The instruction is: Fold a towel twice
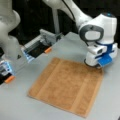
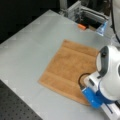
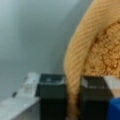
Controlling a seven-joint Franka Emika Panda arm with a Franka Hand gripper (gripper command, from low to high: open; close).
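Note:
The orange-tan towel [image 1: 66, 85] lies spread flat on the grey table [image 1: 20, 105], with lighter bands running near two of its edges. In both front views my gripper [image 1: 96, 65] is down at one corner of the towel [image 2: 66, 66], under the white wrist with its blue part [image 2: 91, 98]. In the wrist view a raised fold of the towel's edge [image 3: 100, 47] runs down between the two black fingers [image 3: 52, 97]. My gripper [image 3: 73, 100] is shut on that edge. The rest of the cloth stays flat.
A metal fixture [image 1: 41, 45] with orange tabs [image 1: 47, 50] stands at the table's back edge. A second white arm [image 1: 8, 30] stands at a front view's left. A black perforated board [image 2: 15, 105] borders the table's front edge.

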